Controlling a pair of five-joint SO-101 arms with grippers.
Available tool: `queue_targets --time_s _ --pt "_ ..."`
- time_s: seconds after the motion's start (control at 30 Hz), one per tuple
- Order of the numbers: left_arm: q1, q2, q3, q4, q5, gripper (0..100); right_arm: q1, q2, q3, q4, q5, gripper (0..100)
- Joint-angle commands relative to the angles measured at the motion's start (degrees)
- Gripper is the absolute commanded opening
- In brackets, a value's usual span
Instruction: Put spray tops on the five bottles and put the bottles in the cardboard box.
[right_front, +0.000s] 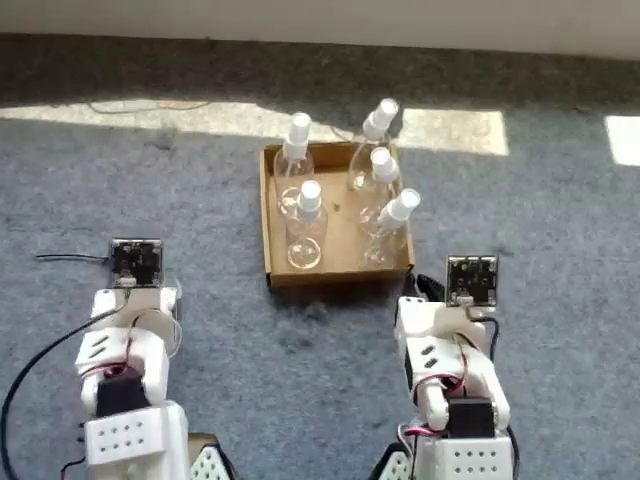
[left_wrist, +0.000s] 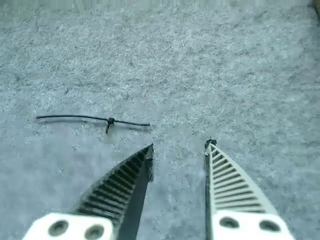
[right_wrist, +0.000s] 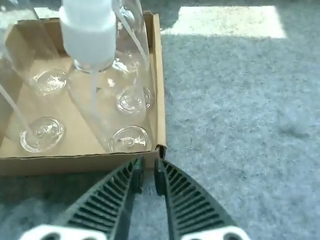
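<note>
Cardboard box (right_front: 267, 215) holds five spray-topped bottles (right_front: 305, 240); left tool (left_wrist: 177, 150) spread apart, right tool (right_wrist: 147, 172) pinched together, empty

A fuzzy grey carpet-covered tabletop (right_front: 300, 380) stretches out, with bright patches of sunlight (right_front: 450, 130) across its far side. Over on the left, a thin black wire (left_wrist: 75, 118) with a small knot along it lies flat on the pile. A pale wall strip (right_front: 320, 18) runs along the back.

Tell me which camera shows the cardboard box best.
The high view: the whole cardboard box appears, all four walls and five capped bottles inside. The right wrist view crops one end, showing the near wall close. The left wrist view faces carpet.
</note>
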Motion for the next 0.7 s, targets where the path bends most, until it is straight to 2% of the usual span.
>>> queue_targets --time_s 0.0,0.13,0.3,0.53,0.67 --pt "0.6 -11.7 1.0 6.1 0.2 16 0.6 -0.3 6.2 0.2 -0.5 0.5" --pt "1.7 -12.2 1.0 12.9 -0.2 16 0.6 -0.2 6.2 1.2 -0.5 0.5" --pt "1.5 -10.4 1.0 18.1 -0.2 16 0.6 -0.3 6.2 9.8 -0.5 0.5" --pt "1.5 -10.5 1.0 34.0 -0.3 16 0.6 -0.3 6.2 23.8 -0.5 0.5" --pt "1.5 -10.5 1.0 36.3 -0.3 16 0.6 -0.4 6.2 24.0 -0.5 0.5"
